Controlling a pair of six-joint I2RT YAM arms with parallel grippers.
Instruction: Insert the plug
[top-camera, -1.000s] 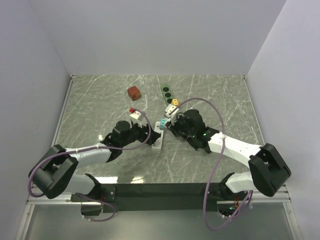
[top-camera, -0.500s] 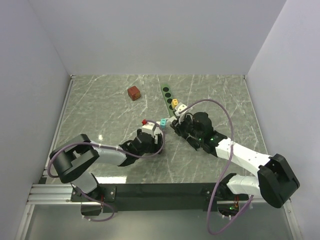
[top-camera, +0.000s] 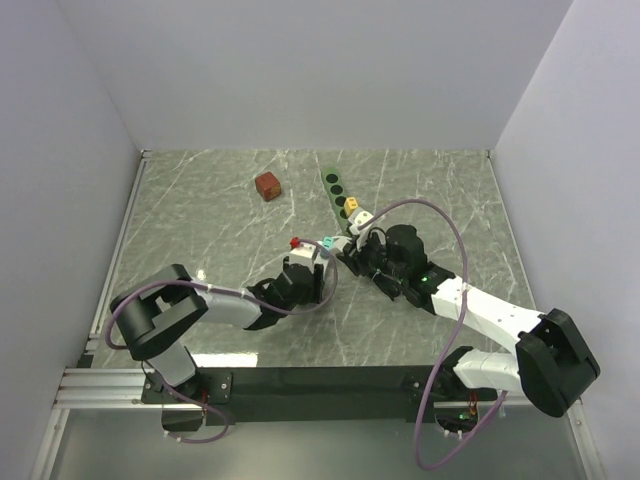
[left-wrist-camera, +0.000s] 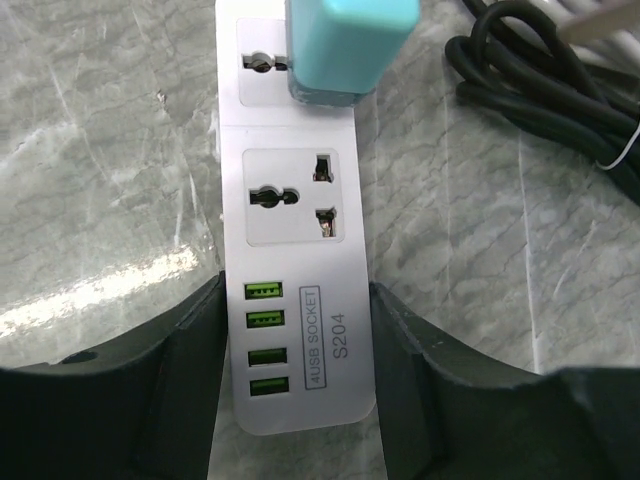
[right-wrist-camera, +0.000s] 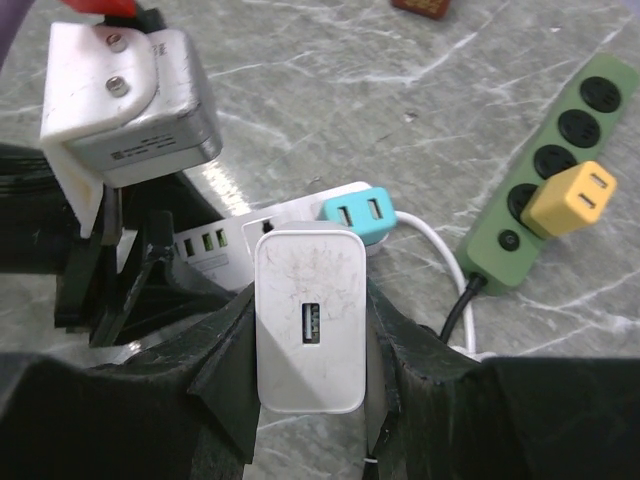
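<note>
A white power strip (left-wrist-camera: 290, 200) lies on the marble table with a teal plug (left-wrist-camera: 350, 45) in its far socket; the socket (left-wrist-camera: 290, 195) below it is free. My left gripper (left-wrist-camera: 297, 335) is shut on the strip's near end, at the green USB ports. My right gripper (right-wrist-camera: 310, 325) is shut on a white USB charger plug (right-wrist-camera: 308, 300) and holds it well above the table. In the top view the left gripper (top-camera: 308, 285) and right gripper (top-camera: 352, 258) meet at the table's middle.
A green power strip (top-camera: 335, 188) with a yellow plug (top-camera: 351, 208) lies behind the right gripper. A red-brown cube (top-camera: 267, 185) sits at the back. Black cable (left-wrist-camera: 540, 80) coils right of the white strip. White walls enclose the table.
My left arm has come down and its gripper now clamps the white strip's near end. My right gripper with the white plug has risen slightly.
</note>
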